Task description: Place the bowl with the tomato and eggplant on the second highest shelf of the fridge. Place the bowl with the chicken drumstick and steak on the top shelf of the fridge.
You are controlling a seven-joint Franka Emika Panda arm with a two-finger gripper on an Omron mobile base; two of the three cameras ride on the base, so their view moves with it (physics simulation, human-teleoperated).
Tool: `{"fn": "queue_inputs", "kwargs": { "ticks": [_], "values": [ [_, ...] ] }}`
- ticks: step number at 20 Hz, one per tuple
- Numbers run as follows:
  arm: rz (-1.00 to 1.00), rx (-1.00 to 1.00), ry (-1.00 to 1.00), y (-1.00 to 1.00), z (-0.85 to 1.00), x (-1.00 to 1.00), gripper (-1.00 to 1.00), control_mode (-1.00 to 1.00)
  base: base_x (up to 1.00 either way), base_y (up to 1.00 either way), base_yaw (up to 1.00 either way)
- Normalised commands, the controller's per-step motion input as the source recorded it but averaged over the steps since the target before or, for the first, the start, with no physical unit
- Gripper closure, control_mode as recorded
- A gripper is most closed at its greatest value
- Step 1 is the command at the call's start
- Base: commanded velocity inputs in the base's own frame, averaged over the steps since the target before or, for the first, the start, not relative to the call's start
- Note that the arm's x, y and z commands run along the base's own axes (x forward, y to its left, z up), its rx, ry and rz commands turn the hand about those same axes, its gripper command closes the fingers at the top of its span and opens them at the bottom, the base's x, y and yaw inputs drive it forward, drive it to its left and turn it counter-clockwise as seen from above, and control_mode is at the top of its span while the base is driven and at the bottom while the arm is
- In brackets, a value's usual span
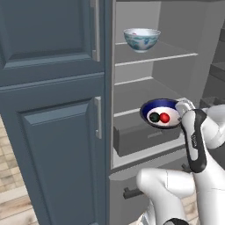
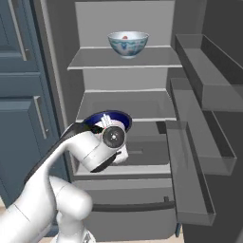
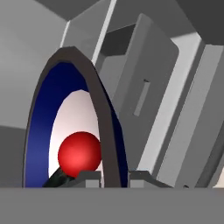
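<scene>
My gripper [image 3: 114, 176] is shut on the rim of a dark blue bowl [image 1: 161, 104] with a white inside, one finger on each side of the rim. The red tomato [image 1: 164, 117] and the dark eggplant [image 1: 154, 117] lie in it side by side. The bowl hangs at the front edge of the second highest shelf [image 1: 132, 93], about level with it. A white bowl with blue pattern [image 1: 141, 39] stands on the top shelf [image 1: 169, 53]; a bit of pink-red steak [image 2: 125, 36] shows above its rim. The chicken drumstick is hidden inside it.
The fridge stands open. A grey drawer [image 1: 138, 138] sits under the blue bowl. The open door's shelves [image 2: 199, 137] jut out on the right. Dark blue cabinet doors [image 1: 52, 110] close off the left. A lower drawer handle [image 2: 133, 206] runs below.
</scene>
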Motion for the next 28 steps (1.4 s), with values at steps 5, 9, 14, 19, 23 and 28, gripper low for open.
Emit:
{"fn": "queue_inputs", "kwargs": {
  "ticks": [5,9,14,19,23,28],
  "values": [
    [-0.24,0.00,0.00,0.00,0.32,0.97,1.00,-1.00,0.00,0.00,0.00],
    [-0.13,0.02,0.00,0.00,0.31,0.77,1.00,-1.00,0.00,0.00,0.00],
    [-0.06,0.04,0.00,-0.01,0.20,0.60,1.00,-1.00,0.00,0.00,0.00],
    [-0.01,0.06,0.01,-0.09,0.01,0.54,1.00,-1.00,0.00,0.00,0.00],
    [0.00,0.02,0.02,-0.06,-0.22,0.41,1.00,-1.00,0.00,0.00,0.00],
    [0.00,0.00,0.00,-0.02,-0.13,0.44,1.00,-1.00,0.00,0.00,0.00]
  ]
}}
